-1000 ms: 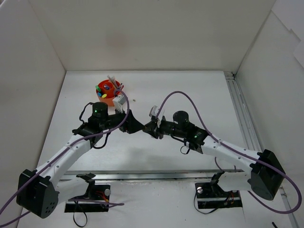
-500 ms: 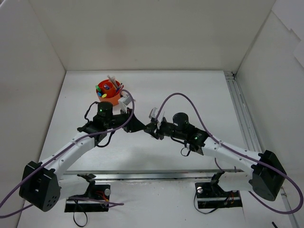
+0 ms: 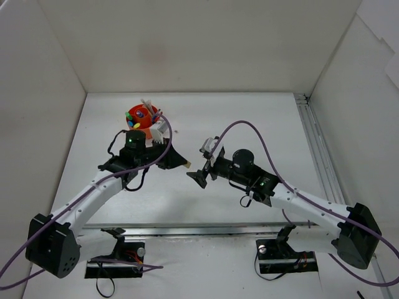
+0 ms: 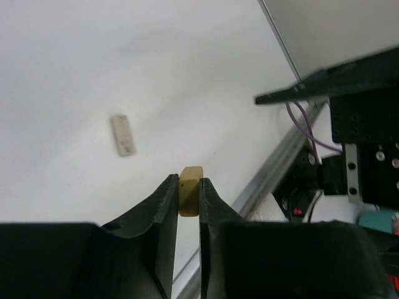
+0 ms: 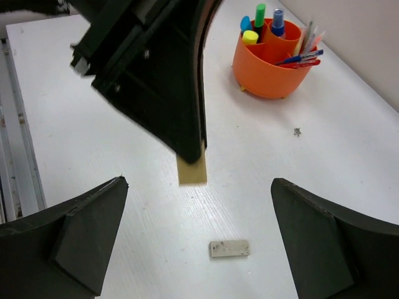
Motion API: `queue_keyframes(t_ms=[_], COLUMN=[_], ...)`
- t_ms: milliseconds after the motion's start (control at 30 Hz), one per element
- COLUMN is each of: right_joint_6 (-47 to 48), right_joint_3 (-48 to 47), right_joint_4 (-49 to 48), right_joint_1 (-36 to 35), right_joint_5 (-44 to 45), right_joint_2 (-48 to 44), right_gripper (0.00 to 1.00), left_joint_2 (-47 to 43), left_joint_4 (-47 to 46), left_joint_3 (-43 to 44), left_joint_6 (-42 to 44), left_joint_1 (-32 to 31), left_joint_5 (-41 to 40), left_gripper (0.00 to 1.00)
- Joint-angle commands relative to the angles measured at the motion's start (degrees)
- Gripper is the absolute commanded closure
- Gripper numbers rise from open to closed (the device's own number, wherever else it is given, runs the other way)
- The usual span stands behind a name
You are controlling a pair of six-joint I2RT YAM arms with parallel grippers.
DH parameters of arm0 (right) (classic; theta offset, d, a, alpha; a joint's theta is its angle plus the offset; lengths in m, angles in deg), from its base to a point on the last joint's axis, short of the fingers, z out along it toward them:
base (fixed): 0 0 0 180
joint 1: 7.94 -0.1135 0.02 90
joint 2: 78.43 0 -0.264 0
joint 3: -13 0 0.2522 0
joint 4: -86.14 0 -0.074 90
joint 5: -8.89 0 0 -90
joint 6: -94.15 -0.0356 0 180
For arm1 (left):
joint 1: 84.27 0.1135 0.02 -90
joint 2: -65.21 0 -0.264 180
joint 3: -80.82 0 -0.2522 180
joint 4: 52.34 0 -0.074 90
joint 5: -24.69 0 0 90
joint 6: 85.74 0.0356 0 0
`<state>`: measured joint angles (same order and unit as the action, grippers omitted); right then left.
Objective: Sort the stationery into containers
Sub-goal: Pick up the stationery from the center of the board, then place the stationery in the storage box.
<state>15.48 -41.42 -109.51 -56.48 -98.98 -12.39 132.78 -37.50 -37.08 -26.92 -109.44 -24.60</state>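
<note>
Left gripper (image 4: 187,185) pinches a beige eraser (image 4: 191,198) off the table (image 5: 349,143), probably bound for the organizer (image 5: 272,75). Right gripper (image 5: 198,208) jaws spread, empty, second eraser (image 5: 229,248) below.

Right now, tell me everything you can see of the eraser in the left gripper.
The eraser is a small tan-yellow block, matte and rubbery-looking, with slightly rounded corners. The left gripper pinches its flat faces, leaving its end poking out past the jaws above the white table. Nothing else visibly touches it.
</note>
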Motion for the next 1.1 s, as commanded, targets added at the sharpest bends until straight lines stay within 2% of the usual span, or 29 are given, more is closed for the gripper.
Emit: queue_keyframes(t_ms=[0, 133, 233, 333, 400, 467, 667, 800, 933, 1067], right_joint_6=[-2.1, -2.5, -2.0, -1.8, -1.6, -1.6, -1.1, -1.6, -1.9, -2.0], right_joint_3=[-1.0, -0.2, -0.5, -1.9, -3.1, -4.2, -6.3, -6.7, -7.7, -8.0], right_joint_4=[-5.7, -4.1, -0.8, 3.5, 5.8, 7.2, 10.1, 10.7, 11.9, 12.5], right_joint_1=[-0.3, -0.2, -0.2, 0.1, -0.1, 0.4, 0.8, 1.1, 1.5, 1.6], right_joint_5=[4.3, 7.8, 11.4, 14.0, 15.1, 16.2, 19.0, 20.2, 20.9, 21.3], right_joint_2=[-2.1, -4.1, -5.0, -4.7, -4.2, -3.7, -3.0, -2.0, -0.9, 0.2], right_gripper=[0.02, 0.02, 0.02, 0.02, 0.02, 0.02, 0.02, 0.02, 0.02, 0.02], left_joint_2=[-2.9, -1.5, 1.9, 8.7, 15.2, 19.2, 35.0, 46.3, 51.0, 52.5], left_joint_4=[4.4, 8.7, 10.3, 12.0, 13.8, 15.2, 19.7, 25.4, 24.5, 22.5], left_joint_3=[7.7, 15.5, 21.8, 30.1, 37.4, 41.6, 57.4, 71.0, 72.8, 70.7], left_joint_6=[3.1, 5.5, 9.6, 12.3, 16.1, 19.2, 22.3, 23.7, 25.3, 26.6], left_joint_1=[4.9, 16.4, 22.9, 26.6, 27.2, 28.9, 31.5, 32.0, 32.0, 32.0], left_joint_5=[-7.2, -13.1, -13.2, -15.0, -18.0, -17.6, -15.3, -15.5, -11.6, -9.4], left_gripper=[1.0, 1.0, 1.0, 1.0, 1.0, 1.0, 1.0, 1.0, 1.0, 1.0])
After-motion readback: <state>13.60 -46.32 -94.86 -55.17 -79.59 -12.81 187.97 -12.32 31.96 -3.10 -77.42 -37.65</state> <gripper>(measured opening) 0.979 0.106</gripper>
